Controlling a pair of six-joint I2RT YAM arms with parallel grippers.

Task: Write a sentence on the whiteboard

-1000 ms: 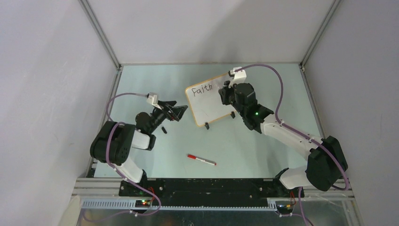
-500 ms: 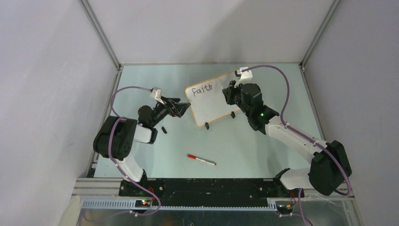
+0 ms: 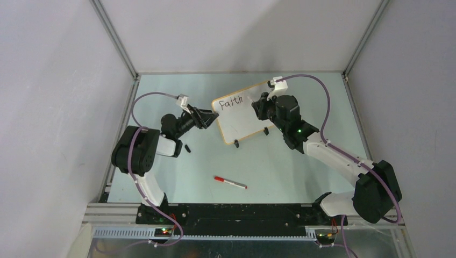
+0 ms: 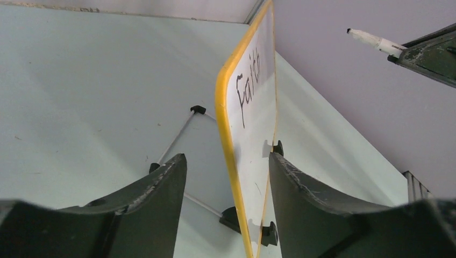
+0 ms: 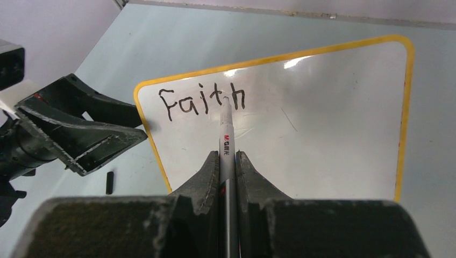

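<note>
The small glossy whiteboard with thin yellow frame stood upright, black lettering "Faith" at its top left. The left gripper straddled its left edge, jaws apart; the right gripper pinched a slim grey marker, tip at the lettering.

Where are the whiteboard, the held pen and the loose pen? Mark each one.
whiteboard [image 5: 322, 123], right wrist view, bare white face.
held pen [image 5: 226, 144], right wrist view, labelled part of barrel.
loose pen [image 3: 231, 183], top view, middle of its barrel.

A red-ended marker lies on the pale green table, a small black cap well apart.
</note>
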